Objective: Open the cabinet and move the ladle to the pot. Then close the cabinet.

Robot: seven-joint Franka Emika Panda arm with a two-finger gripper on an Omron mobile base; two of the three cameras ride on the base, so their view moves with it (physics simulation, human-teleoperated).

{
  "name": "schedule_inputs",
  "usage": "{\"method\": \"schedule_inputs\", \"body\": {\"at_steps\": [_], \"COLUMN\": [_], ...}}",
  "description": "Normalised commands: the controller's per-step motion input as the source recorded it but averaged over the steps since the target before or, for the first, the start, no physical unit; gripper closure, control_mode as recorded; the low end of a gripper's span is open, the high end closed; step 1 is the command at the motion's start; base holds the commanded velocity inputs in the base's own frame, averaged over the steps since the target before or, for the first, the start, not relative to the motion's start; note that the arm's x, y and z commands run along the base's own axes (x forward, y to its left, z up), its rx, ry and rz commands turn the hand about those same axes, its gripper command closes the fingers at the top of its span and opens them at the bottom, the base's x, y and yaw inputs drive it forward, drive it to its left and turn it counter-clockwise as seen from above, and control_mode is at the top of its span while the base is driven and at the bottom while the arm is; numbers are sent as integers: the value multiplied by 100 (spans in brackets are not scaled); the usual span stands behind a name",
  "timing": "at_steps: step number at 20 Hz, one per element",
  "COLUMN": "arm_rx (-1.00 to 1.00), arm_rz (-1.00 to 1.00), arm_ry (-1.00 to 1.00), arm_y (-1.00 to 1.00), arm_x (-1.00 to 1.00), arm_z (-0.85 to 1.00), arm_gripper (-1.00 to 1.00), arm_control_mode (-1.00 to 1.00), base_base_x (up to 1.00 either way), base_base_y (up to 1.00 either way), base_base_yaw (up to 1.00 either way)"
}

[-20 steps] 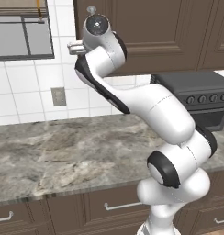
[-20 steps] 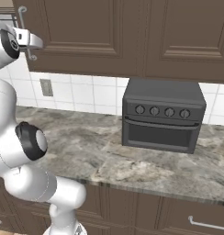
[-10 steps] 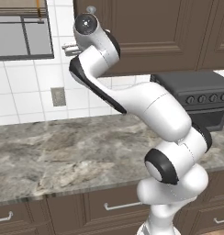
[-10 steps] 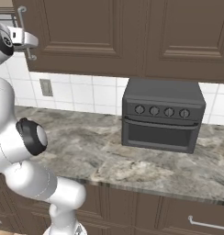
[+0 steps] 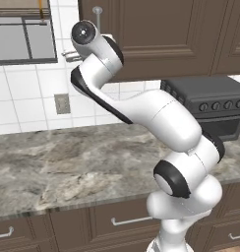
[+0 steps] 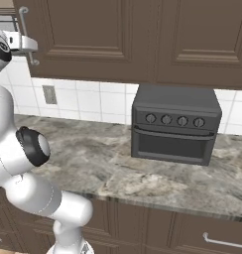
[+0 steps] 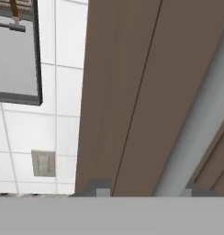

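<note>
The cabinet (image 6: 95,37) hangs on the wall above the counter, dark brown with a raised-panel door, and its long silver bar handle (image 6: 26,34) runs down the door's left edge. The door looks flush with its frame, not swung out. In the left base view the arm's upper links cover most of that handle, leaving just its top end (image 5: 97,11) above the white wrist. In the hand view the handle (image 7: 201,119) is a pale grey bar running up the right side, very close to the lens, against the brown door edge (image 7: 127,92).

The gripper (image 6: 30,45) is up at the handle's height, on the left edge of the right base view, where only a silver stub of the hand shows beside the bar. In the hand view the two fingertips (image 7: 99,188) barely rise above the bottom edge. The bar seems to pass between them, with a wide gap on the left only and the right fingertip right up against it, but I cannot tell whether the jaws are pinching it or standing loose around it.

Below the cabinet lies a grey-veined stone counter (image 6: 108,163) with brown drawers (image 5: 122,221) under it and white wall tile (image 6: 88,101) behind, holding a wall outlet (image 5: 62,103). A dark toaster oven (image 6: 175,124) with four knobs sits on the counter to the right. A window (image 5: 23,37) is cut off at the upper left of the left base view.
</note>
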Motion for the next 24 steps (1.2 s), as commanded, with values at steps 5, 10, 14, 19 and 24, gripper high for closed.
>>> {"method": "schedule_inputs", "body": {"at_steps": [5,10,14,19,24], "arm_rx": [0,1,1,0,0], "arm_rz": [0,4,4,0,1], "arm_ry": [0,0,0,-4,-4], "arm_y": [5,13,26,49,60], "arm_x": [9,0,-2,-27,-39], "arm_z": [-16,-2,0,0,0], "arm_gripper": [100,100,100,100,100], "arm_control_mode": [-100,-100,-100,-100,-100], "base_base_x": [0,0,0,0,0], "base_base_y": [0,0,0,0,0], "base_base_yaw": [0,0,0,0,0]}}
